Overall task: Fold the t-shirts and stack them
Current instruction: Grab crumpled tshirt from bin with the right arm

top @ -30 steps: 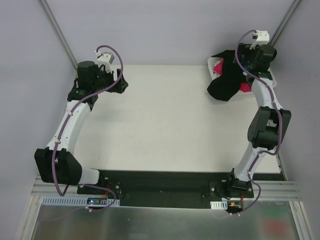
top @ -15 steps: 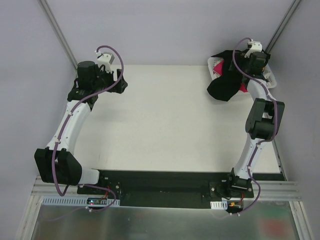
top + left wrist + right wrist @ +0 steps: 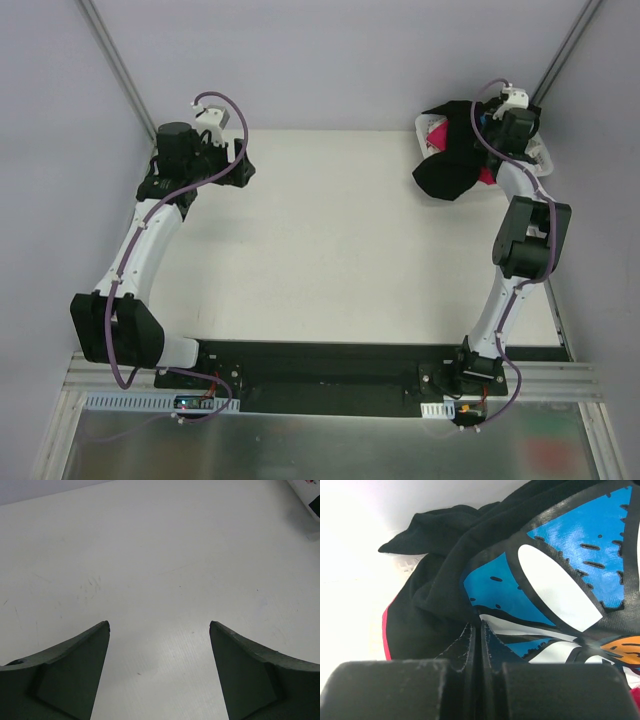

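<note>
A black t-shirt [image 3: 450, 165] with a blue-and-white daisy print [image 3: 560, 575] lies heaped over the basket at the table's far right, one end hanging onto the table. A bright pink t-shirt [image 3: 487, 176] peeks out beneath it, and its edge [image 3: 385, 630] also shows in the right wrist view. My right gripper [image 3: 476, 622] is down in the heap, its jaws pressed together on a fold of the black t-shirt at the edge of the print. My left gripper [image 3: 159, 625] hovers open over bare table at the far left [image 3: 245, 170], with nothing between its fingers.
The white lattice basket [image 3: 424, 128] stands at the far right corner under the shirts; a bit of its lattice [image 3: 407, 566] shows behind the black cloth, and its corner [image 3: 307, 492] shows in the left wrist view. Grey walls enclose the white table [image 3: 330, 240].
My right arm has reached further into the basket and its jaws have gone from wide open to shut on the black shirt. The left arm has not moved.
</note>
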`<act>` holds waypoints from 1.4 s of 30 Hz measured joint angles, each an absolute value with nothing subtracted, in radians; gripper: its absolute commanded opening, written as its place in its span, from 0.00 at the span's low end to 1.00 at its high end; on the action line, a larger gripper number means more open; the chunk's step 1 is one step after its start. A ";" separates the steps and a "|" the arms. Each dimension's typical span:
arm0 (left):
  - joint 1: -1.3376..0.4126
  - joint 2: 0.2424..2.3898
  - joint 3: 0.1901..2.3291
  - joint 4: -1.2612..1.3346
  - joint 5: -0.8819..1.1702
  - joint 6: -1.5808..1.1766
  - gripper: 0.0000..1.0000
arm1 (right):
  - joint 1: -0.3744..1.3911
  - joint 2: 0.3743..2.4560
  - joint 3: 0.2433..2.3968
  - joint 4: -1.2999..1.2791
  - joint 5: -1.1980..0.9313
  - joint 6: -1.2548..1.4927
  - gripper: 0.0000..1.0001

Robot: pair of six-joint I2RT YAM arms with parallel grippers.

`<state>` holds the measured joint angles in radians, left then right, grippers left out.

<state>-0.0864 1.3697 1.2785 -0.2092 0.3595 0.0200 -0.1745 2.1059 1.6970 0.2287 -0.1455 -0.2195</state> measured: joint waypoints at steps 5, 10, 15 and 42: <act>-0.086 1.372 1.277 -0.210 0.359 0.020 0.80 | -0.173 2.103 1.687 0.222 -0.141 -0.218 0.01; -0.086 1.373 1.276 -0.210 0.360 0.020 0.80 | -0.159 2.041 1.666 0.165 -0.114 -0.226 0.01; -0.092 1.375 1.263 -0.210 0.359 0.020 0.80 | -0.120 1.917 1.659 0.040 -0.086 -0.249 0.01; -0.121 1.376 1.235 -0.218 0.357 0.019 0.80 | 0.084 1.573 1.993 -0.649 -0.068 -0.259 0.01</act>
<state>-0.1215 1.3762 1.2354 -0.2184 0.3569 0.0193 0.0837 1.5726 1.9926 -0.6495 -0.0681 -0.2592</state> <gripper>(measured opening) 0.800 0.033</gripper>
